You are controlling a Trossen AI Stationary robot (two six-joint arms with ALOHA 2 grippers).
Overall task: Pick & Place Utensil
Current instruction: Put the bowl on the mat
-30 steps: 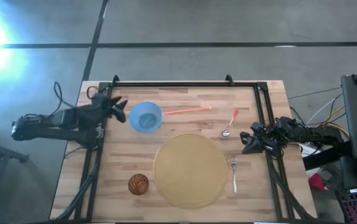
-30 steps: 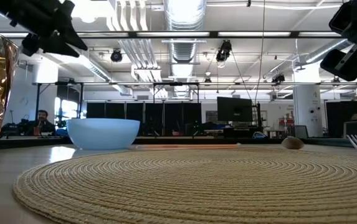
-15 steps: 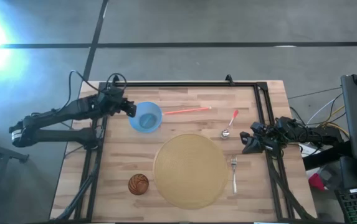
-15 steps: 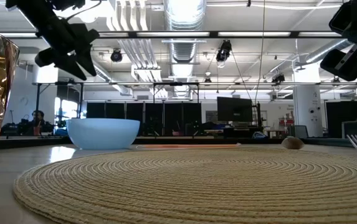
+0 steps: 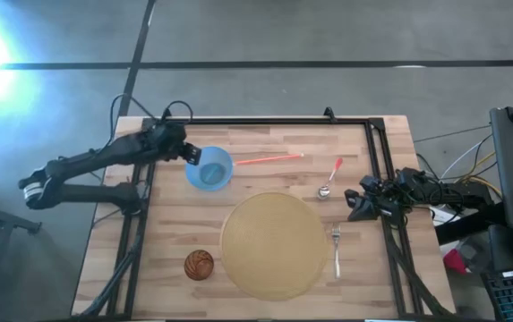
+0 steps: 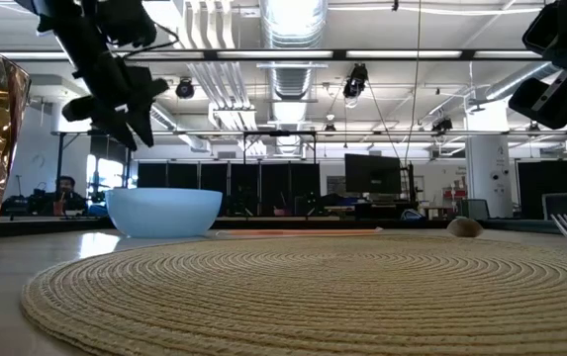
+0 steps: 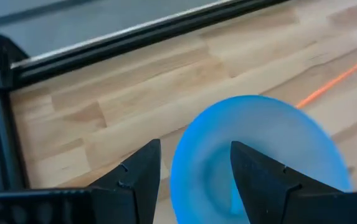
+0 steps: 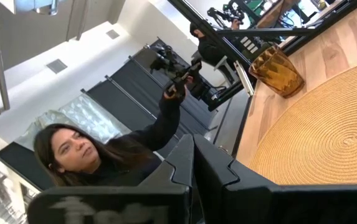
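The left claw (image 5: 192,154) hangs in the air at the near rim of the round, light-blue plastic bowl (image 5: 209,167), over the far left part of the pale wooden desk (image 5: 175,224). Its two dark fingers (image 7: 142,168) stand well apart, holding nothing, and from its own wrist view the bowl's edge lies between them, lower down. In the low view the left claw is clearly above the bowl, not touching it.

The right claw (image 5: 353,204) waits at the right edge of the desk, close to the black frame rail (image 5: 374,161). Its fingers (image 8: 212,167) look pressed together with nothing between them.

A thin light-blue utensil lies inside the bowl; the others lie flat on the wood. A thin orange-red stick-like utensil (image 5: 269,159) lies just beside the bowl on its right, pointing away across the far side of the desk. A metal spoon with a red handle (image 5: 329,180) lies farther right, near the right claw. A silver metal fork (image 5: 336,249) lies just off the right edge of the large round woven straw placemat (image 5: 274,244), tines toward the far side. The placemat fills the middle front of the desk.

A faceted amber drinking glass (image 5: 199,265) stands upright left of the placemat, well apart from the bowl.

In the room beyond the desk, the right wrist view shows a person (image 8: 97,158) with one arm raised.
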